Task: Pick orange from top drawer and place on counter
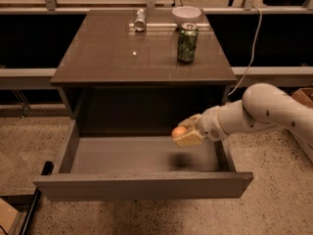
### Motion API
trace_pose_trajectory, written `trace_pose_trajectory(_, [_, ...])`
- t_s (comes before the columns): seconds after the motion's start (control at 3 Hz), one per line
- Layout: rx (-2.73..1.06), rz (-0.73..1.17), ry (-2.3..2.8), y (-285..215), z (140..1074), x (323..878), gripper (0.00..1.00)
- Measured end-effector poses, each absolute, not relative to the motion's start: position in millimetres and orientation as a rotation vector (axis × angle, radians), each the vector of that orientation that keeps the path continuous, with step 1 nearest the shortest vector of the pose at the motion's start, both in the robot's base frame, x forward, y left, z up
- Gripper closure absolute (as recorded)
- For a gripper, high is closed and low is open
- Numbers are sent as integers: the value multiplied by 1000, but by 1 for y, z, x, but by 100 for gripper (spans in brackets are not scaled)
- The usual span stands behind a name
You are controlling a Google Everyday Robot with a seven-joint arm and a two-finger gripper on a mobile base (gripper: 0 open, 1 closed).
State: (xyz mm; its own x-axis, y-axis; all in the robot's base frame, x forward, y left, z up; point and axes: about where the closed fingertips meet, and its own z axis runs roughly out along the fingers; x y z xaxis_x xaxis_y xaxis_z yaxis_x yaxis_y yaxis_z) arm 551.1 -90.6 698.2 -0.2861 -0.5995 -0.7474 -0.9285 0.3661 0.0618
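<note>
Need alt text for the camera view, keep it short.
The gripper holds the orange above the floor of the open top drawer. On the counter: a green can, a white bowl, a silver can.

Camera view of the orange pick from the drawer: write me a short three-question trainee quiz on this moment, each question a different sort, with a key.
1. What does the gripper hold, and where is it?
2. True or false: the orange rests on the counter.
3. Which stands upright on the counter? A) green can B) a mug C) a bottle

Key
1. The orange, held above the floor of the open top drawer, towards the side where the arm comes in.
2. False.
3. A.
</note>
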Motion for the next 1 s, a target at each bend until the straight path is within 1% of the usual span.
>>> trace_pose_trajectory(0.33, [-1387, 578, 1851, -99, 821, 567, 100])
trace_pose_trajectory(0.67, [-1399, 504, 1743, -98, 904, 598, 100])
trace_pose_trajectory(1.0, [-1293, 450, 1643, -72, 971, 664, 100])
